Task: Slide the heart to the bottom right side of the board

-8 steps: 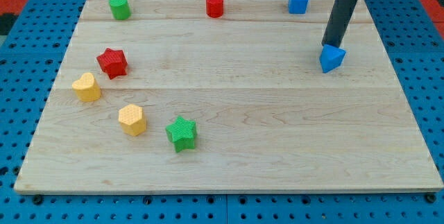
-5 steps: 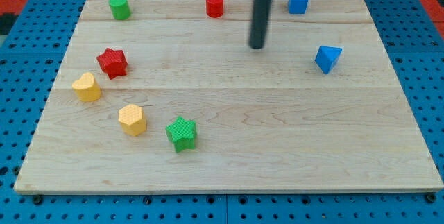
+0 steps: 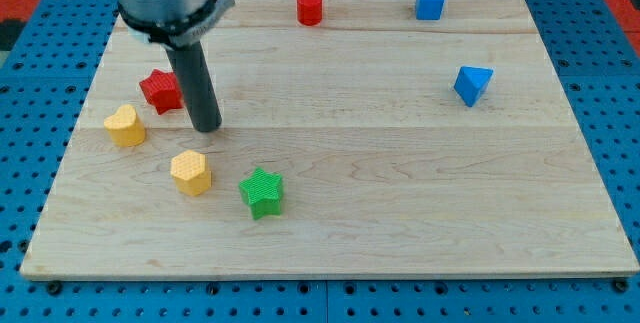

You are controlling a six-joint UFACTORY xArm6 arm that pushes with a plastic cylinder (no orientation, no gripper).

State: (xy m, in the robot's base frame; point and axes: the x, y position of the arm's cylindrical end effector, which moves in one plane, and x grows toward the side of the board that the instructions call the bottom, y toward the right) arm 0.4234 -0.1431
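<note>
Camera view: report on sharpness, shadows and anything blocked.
Camera view: evenly lit and sharp, no glare on the board; blocks cast only faint shadows. My tip sits right of the yellow heart, apart from it, beside the red star. The arm covers the board's upper left corner.

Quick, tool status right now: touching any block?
My tip: no jaws, holds nothing; apart from the yellow heart, just right of the red star.

my tip (image 3: 206, 128) sits just right of the star (image 3: 160, 90), heart (image 3: 125, 125) further left, hexagon (image 3: 190, 173) just below it, triangle block (image 3: 472, 84) way off right.
</note>
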